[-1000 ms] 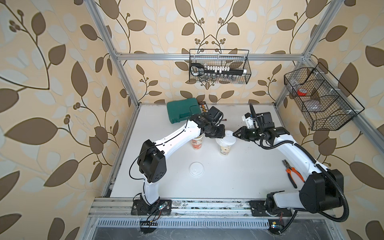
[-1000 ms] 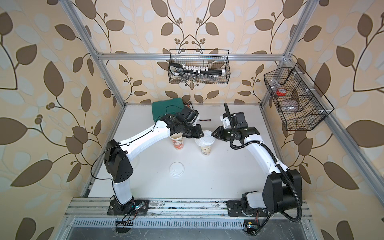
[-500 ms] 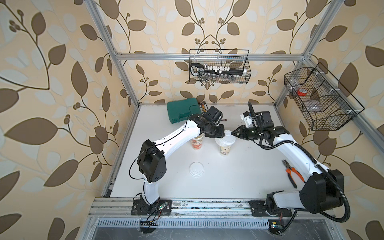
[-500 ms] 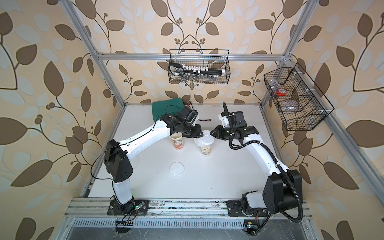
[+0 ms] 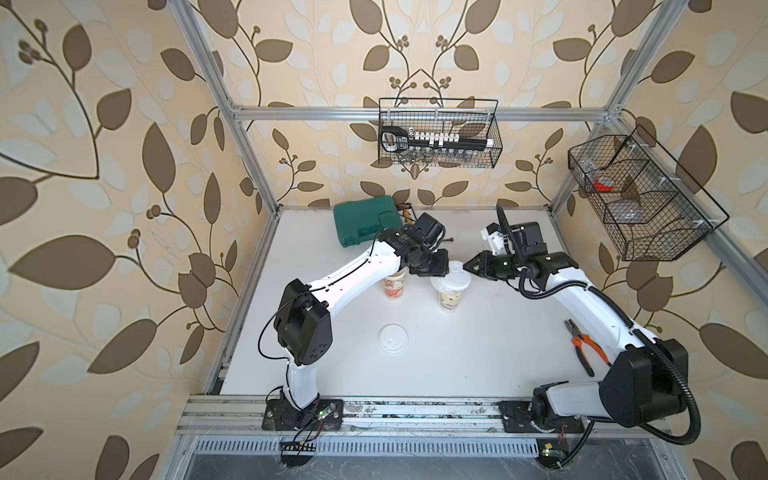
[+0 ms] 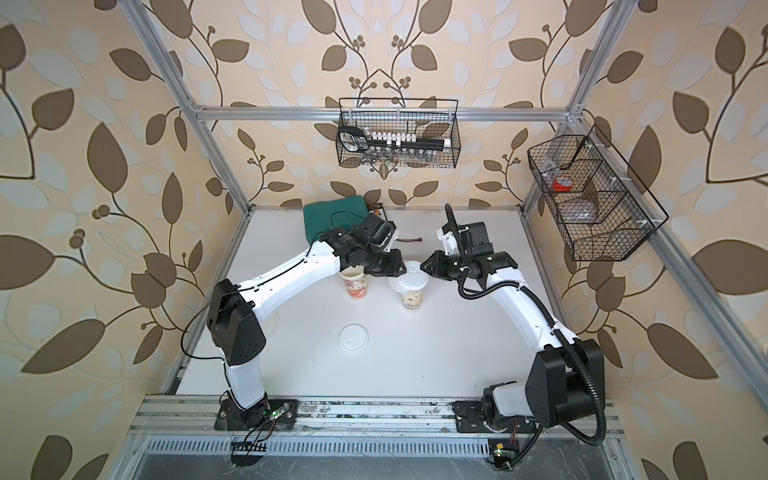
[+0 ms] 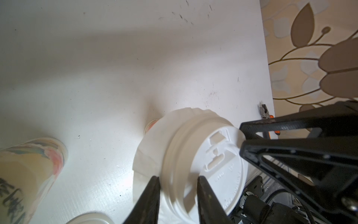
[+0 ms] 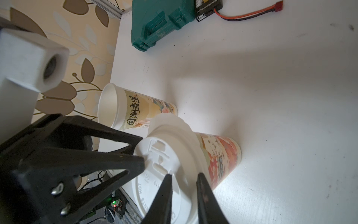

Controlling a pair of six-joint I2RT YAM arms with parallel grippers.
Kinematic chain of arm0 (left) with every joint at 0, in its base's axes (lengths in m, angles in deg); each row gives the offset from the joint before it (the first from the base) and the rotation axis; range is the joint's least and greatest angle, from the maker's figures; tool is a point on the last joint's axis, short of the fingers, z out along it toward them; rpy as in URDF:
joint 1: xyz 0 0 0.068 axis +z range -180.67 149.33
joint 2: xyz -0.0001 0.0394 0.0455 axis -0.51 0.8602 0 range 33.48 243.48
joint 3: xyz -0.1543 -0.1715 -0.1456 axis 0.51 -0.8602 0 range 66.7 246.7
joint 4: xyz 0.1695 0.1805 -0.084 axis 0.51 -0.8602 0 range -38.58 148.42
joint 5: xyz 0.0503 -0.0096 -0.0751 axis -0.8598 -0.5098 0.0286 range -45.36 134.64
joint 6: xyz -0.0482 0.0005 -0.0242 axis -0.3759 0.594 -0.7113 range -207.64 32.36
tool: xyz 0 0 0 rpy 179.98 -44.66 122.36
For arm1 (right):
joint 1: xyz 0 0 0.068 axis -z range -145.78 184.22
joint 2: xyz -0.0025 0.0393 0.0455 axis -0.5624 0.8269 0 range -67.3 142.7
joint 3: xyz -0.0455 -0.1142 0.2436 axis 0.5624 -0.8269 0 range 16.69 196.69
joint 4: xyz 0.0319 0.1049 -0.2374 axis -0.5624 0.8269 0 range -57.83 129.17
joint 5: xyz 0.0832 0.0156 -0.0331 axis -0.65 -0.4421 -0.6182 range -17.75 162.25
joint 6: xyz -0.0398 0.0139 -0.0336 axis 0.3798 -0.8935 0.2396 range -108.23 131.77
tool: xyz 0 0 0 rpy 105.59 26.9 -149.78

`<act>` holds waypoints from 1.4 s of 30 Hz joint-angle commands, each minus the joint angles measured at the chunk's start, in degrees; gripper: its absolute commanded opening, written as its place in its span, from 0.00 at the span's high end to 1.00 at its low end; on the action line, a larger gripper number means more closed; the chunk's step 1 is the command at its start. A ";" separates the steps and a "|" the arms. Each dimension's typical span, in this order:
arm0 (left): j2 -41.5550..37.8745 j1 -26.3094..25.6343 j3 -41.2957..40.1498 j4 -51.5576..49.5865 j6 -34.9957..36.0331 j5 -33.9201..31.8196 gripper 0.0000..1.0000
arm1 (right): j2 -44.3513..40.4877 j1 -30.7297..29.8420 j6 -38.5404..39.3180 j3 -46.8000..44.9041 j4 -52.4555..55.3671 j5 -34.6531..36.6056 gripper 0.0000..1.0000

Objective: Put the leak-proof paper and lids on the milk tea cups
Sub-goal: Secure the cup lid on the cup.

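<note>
Two milk tea cups stand mid-table. The open cup [image 5: 394, 286] [image 8: 124, 108] has nothing on its mouth. The other cup [image 5: 450, 297] [image 8: 219, 155], printed red-orange in the right wrist view, carries a white moulded lid [image 7: 219, 159] [image 8: 160, 161]. The leak-proof paper [image 7: 149, 155] [image 8: 166, 121] lies crumpled between that lid and the cup mouth and sticks out round the lid. My left gripper [image 7: 179, 178] [image 5: 442, 268] is part open at the lid's rim from the left. My right gripper [image 8: 184, 174] [image 5: 469, 266] is part open at the opposite rim.
A second white lid [image 5: 392, 338] lies flat nearer the front. A green case [image 5: 365, 220] and a cabled battery [image 8: 209, 9] sit at the back. Orange-handled pliers [image 5: 586, 347] lie at the right. Wire baskets [image 5: 438, 133] hang on the walls.
Both grippers stay at the lidded cup's lid. The right wrist has shifted slightly; the cups have not moved.
</note>
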State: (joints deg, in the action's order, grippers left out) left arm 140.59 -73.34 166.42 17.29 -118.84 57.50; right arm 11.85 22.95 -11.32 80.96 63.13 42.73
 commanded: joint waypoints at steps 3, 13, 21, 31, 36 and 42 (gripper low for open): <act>-2.27 0.31 -1.91 -0.80 1.22 -1.85 0.67 | -0.23 -0.47 0.59 1.20 1.12 0.76 0.77; -1.82 0.39 -2.44 -1.22 1.14 -2.87 0.69 | -0.05 -0.62 0.77 0.87 1.21 1.06 0.78; -2.18 0.75 -3.31 -1.44 1.10 -3.25 0.69 | -0.14 -0.89 0.67 0.50 1.10 1.13 0.78; -1.68 1.02 -5.14 -1.23 0.88 -3.29 0.69 | -0.05 -1.15 0.77 -0.97 0.86 1.83 0.79; -1.34 1.27 -5.77 -0.98 0.79 -3.26 0.71 | 0.08 -1.13 0.73 -1.65 0.60 2.10 0.79; -0.91 1.21 -7.02 -0.15 0.58 -2.44 0.71 | 0.06 -1.15 0.94 -2.34 0.50 2.61 0.80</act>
State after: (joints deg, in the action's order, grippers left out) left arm 139.08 -72.95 162.07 21.71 -118.89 57.50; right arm 11.85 22.10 -11.28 80.37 62.59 44.07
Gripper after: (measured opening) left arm 0.285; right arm 0.204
